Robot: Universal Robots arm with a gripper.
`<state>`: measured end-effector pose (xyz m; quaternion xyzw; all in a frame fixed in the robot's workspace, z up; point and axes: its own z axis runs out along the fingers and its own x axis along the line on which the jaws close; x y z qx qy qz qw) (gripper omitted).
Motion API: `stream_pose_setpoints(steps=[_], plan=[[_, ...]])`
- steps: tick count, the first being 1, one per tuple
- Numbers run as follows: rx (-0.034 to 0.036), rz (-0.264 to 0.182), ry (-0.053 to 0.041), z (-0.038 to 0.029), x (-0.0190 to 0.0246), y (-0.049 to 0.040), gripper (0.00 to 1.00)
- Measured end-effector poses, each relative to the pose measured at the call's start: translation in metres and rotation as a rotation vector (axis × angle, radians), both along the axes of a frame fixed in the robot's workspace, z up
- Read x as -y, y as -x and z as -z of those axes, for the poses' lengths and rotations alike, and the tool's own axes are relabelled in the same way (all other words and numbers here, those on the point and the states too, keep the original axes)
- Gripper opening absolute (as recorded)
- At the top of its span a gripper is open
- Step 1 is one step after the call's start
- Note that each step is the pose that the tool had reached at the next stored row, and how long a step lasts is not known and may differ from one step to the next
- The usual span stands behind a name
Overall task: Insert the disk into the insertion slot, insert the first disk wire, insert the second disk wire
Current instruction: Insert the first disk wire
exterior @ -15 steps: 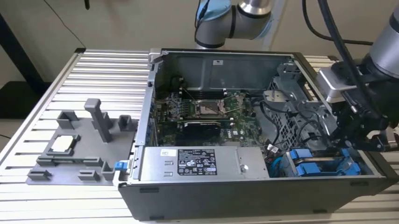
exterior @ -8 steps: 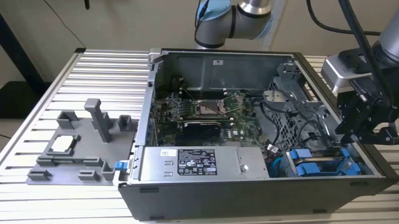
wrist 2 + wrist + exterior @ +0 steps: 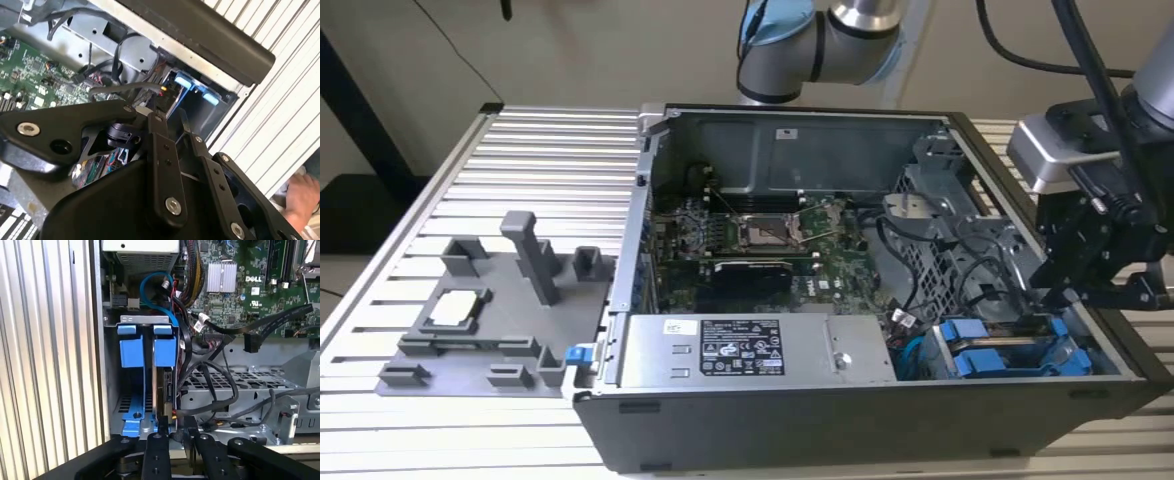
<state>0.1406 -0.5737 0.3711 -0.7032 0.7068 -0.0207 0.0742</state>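
- Hanging just beside the disk (image 3: pixel 164 352), the tool (image 3: pixel 176 425) faced its edge; whether it gripped anything, I could not tell.
- The disk sat in the insertion slot (image 3: pixel 934 352), lower right of the exterior view.

The surface (image 3: pixel 534 150) is a pale metal top of long parallel ribs that run across the exterior view. An open computer case (image 3: pixel 854 425), dark-walled and lying on its side, rests on it toward the exterior view's right. On the exterior view's left, just beside the case, lies a flat grey fixture plate (image 3: pixel 460 368) with upright posts and blocks. A small pale square part (image 3: pixel 458 308) sits in one recess, and a blue piece (image 3: pixel 578 355) shows at the corner nearest the case
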Motion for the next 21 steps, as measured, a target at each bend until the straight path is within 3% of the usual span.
stream_pose_setpoints(steps=[3,4,10,17,21], plan=[[-0.0508,0.000,-0.0058,0.0002,-0.0002,0.0000,0.27],[-0.0613,0.000,-0.0109,0.0001,-0.0003,0.0000,0.27],[-0.0639,0.002,-0.0502,-0.0028,-0.0010,0.0010,0.27],[-0.0641,0.008,-0.0743,-0.0145,-0.0010,0.0024,0.27],[-0.0675,0.013,-0.0813,-0.0202,-0.0010,0.0036,0.27]])
